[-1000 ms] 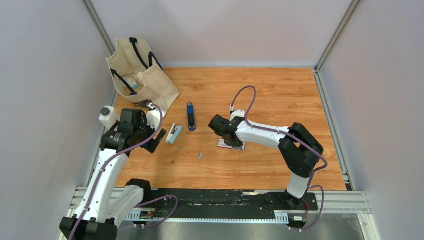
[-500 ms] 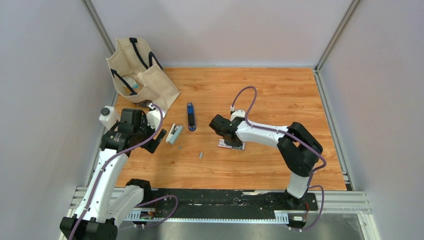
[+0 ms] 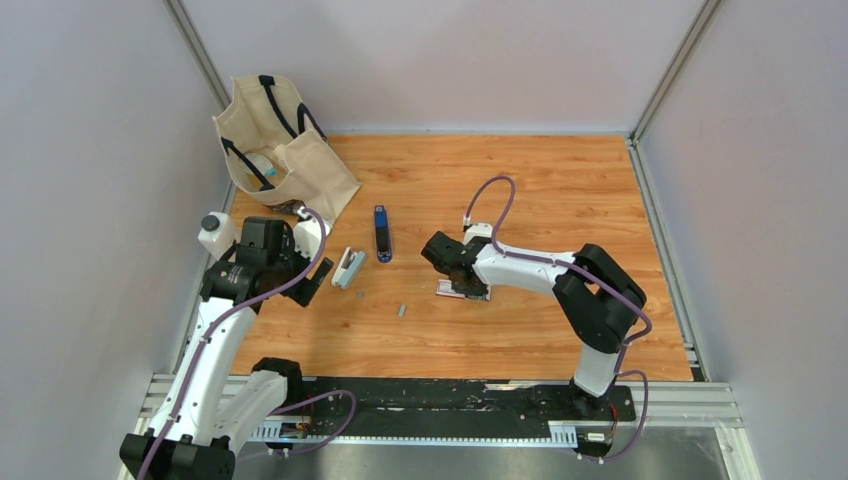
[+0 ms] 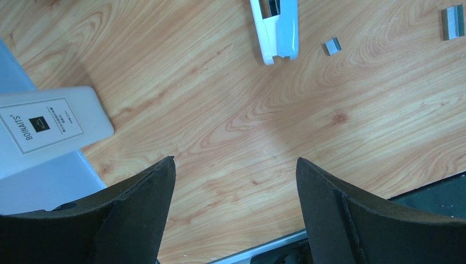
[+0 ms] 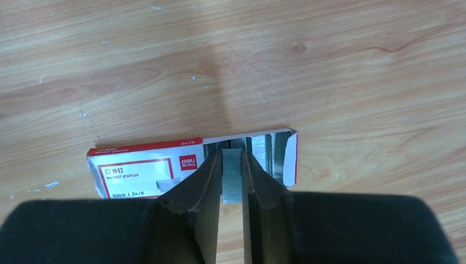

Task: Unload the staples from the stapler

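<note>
The small light grey stapler [image 3: 348, 268] lies on the wooden table, right of my left gripper [image 3: 315, 280]; it also shows at the top of the left wrist view [image 4: 277, 30]. My left gripper [image 4: 234, 165] is open and empty above bare wood. Two loose staple pieces [image 4: 332, 46] [image 4: 453, 22] lie near the stapler; one shows from above [image 3: 401, 310]. My right gripper [image 3: 462, 284] is shut on a grey strip of staples [image 5: 232, 175], its fingertips [image 5: 209, 165] at the open end of the red-and-white staple box [image 5: 143, 168].
A dark blue bar with a black end [image 3: 382, 233] lies behind the stapler. A canvas bag [image 3: 280, 150] stands at the back left. A white bottle [image 4: 44, 129] stands at the table's left edge. The metal rail [image 3: 440, 400] runs along the near edge.
My right gripper has shifted slightly to the right over the staple box. The left arm and the stapler have not moved.
</note>
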Action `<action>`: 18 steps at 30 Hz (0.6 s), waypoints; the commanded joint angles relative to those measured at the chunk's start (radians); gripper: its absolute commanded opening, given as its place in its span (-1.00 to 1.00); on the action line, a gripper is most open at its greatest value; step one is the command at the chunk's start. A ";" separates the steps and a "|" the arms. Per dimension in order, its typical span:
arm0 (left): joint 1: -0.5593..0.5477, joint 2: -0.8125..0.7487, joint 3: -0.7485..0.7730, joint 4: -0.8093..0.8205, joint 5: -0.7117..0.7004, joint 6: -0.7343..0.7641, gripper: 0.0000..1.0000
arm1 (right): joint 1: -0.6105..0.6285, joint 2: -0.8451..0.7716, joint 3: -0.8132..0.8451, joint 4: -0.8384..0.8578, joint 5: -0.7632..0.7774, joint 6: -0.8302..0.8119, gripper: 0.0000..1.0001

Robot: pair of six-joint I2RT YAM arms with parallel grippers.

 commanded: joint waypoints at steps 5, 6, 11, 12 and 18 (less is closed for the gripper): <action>0.004 -0.006 0.000 0.015 0.003 0.008 0.77 | -0.007 -0.013 -0.021 0.056 0.002 -0.021 -0.56; 0.004 -0.006 0.000 0.015 0.003 0.008 0.78 | -0.008 -0.012 -0.018 0.056 0.002 -0.024 -0.55; 0.004 -0.006 0.000 0.013 0.003 0.008 0.78 | -0.010 -0.012 -0.011 0.056 0.009 -0.034 -0.55; 0.004 -0.006 0.000 0.013 0.003 0.008 0.78 | -0.010 -0.013 -0.011 0.059 0.009 -0.039 -0.55; 0.004 -0.006 -0.005 0.018 0.008 0.005 0.78 | -0.011 -0.023 -0.012 0.076 0.009 -0.053 -0.56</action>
